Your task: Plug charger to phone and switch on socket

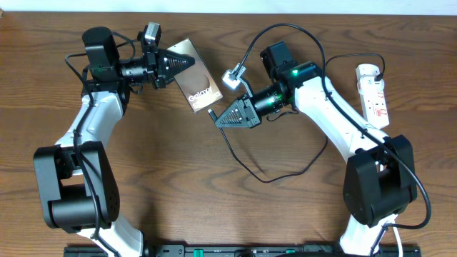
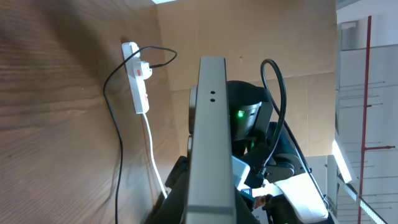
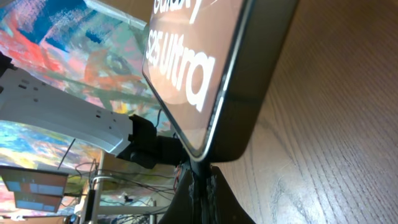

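Observation:
The phone (image 1: 200,86) is held tilted above the wooden table, its "Galaxy" lettering showing. My left gripper (image 1: 186,62) is shut on its upper end. In the left wrist view the phone (image 2: 211,124) stands edge-on between my jaws. My right gripper (image 1: 218,119) is shut on the charger tip (image 3: 199,183), which is just short of the phone's lower edge (image 3: 236,124). From there the charger cable (image 1: 271,180) loops across the table toward the white socket (image 1: 374,93) at the far right. The left wrist view also shows the socket (image 2: 140,84), with a red mark.
The socket's white cord (image 2: 153,149) runs toward the right arm (image 2: 245,118), which has a green light. The right arm's white link (image 1: 335,118) lies between the phone and the socket. Both arm bases (image 1: 75,193) stand at the table's near edge.

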